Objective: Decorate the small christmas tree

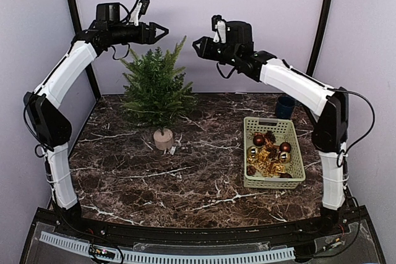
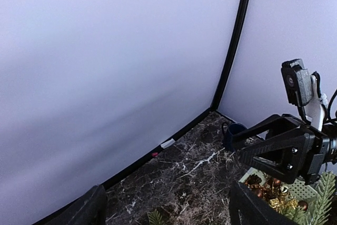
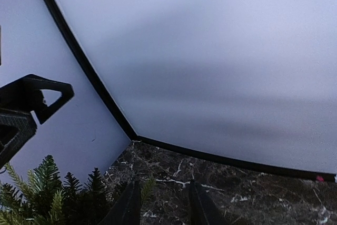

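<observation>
Backdrop: pale lilac walls [image 1: 198, 4] with black curved poles [image 1: 74, 4] at the corners.
Table: dark brown marble-patterned top [image 1: 185, 180] with white veins.
Left arm: white and black [image 1: 68, 69], raised from the near left and bent toward the centre.
Right arm: white and black [image 1: 297, 85], raised from the near right and reaching left.
Small christmas tree: green, bushy [image 1: 154, 91], upright at the back left of the table, well apart from the basket; its tip lies between the two grippers and about level with them.
Basket: pale green plastic mesh [image 1: 270, 121], on the right half of the table.
Left gripper: [image 1: 164, 31] above the tree's upper left; fingers [image 2: 87, 209] spread wide, nothing between them.
Right gripper: [image 1: 197, 46] just right of the tree tip; fingers [image 3: 129, 206] a narrow gap apart, holding nothing.
Cup: dark blue [image 1: 285, 107], behind the basket.
Pot: beige, round [image 1: 163, 139], under the tree's trunk.
Ornaments: red-brown balls, gold pieces and a pine cone [image 1: 267, 160], inside the basket.
Scrap: small, white [image 1: 175, 150], just beside the pot.
</observation>
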Motion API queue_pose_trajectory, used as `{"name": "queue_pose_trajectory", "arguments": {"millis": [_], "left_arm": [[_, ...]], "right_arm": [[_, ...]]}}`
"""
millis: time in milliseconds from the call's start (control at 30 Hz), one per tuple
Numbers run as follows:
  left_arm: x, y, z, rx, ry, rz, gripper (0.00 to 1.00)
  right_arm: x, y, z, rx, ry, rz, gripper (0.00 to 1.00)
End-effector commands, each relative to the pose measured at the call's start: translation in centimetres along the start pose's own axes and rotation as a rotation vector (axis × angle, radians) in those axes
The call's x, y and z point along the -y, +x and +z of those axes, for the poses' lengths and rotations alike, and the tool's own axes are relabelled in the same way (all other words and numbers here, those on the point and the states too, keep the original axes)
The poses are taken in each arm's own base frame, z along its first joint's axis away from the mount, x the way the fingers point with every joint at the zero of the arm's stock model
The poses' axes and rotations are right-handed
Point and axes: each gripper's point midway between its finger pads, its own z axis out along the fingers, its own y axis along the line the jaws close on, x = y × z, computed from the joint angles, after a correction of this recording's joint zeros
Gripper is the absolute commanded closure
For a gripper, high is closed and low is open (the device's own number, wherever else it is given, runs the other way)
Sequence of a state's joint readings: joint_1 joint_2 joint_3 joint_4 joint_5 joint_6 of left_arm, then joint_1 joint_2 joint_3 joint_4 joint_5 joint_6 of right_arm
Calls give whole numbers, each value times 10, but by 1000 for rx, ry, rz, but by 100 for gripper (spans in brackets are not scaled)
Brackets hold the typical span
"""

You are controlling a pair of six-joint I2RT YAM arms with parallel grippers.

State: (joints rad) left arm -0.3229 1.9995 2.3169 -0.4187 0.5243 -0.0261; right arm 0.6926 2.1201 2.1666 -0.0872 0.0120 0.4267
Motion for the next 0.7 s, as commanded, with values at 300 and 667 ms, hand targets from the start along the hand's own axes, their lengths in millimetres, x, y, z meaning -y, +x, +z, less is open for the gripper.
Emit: {"name": "queue_pose_trajectory", "arguments": {"millis": [300, 667], "left_arm": [[-11, -33, -127, 133, -387, -30, 16], [-1, 82, -196, 26, -544, -330, 16]], "right_arm": [[92, 63, -98, -347, 456, 1, 21], [91, 168, -106, -577, 437, 156, 14]]}}
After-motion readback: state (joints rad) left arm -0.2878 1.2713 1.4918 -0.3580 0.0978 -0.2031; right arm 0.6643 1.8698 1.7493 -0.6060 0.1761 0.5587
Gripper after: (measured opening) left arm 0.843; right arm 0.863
